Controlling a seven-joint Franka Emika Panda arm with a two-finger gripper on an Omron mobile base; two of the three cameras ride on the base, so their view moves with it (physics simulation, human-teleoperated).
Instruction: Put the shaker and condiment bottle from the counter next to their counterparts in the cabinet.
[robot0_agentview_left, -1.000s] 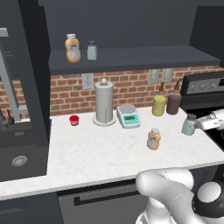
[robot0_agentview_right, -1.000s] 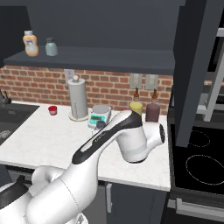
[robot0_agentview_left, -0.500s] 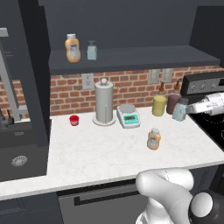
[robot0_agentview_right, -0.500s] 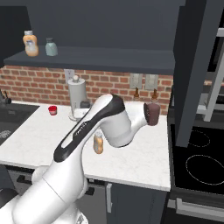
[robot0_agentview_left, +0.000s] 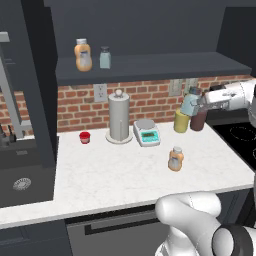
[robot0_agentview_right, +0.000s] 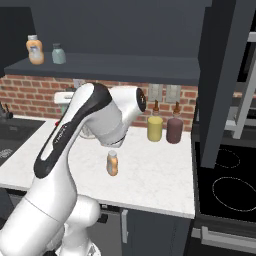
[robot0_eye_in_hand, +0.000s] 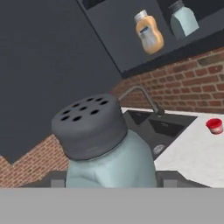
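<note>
Your gripper (robot0_agentview_left: 196, 103) is clamped on the shaker (robot0_agentview_left: 189, 102), aloft at three o'clock; it's likely light, slick-sided; grip the body below the cap.

To the left of the end effector (robot0_agentview_left: 199, 102) the cabinet shelf (robot0_agentview_left: 165, 66) lies bare up to the counterpart shaker (robot0_agentview_left: 105, 57) and orange bottle (robot0_agentview_left: 82, 54). Just below stand the yellow-green bottle (robot0_agentview_left: 181, 120) and maroon bottle (robot0_agentview_left: 198, 120). The worktop (robot0_agentview_left: 120, 167) front lies open.
</note>
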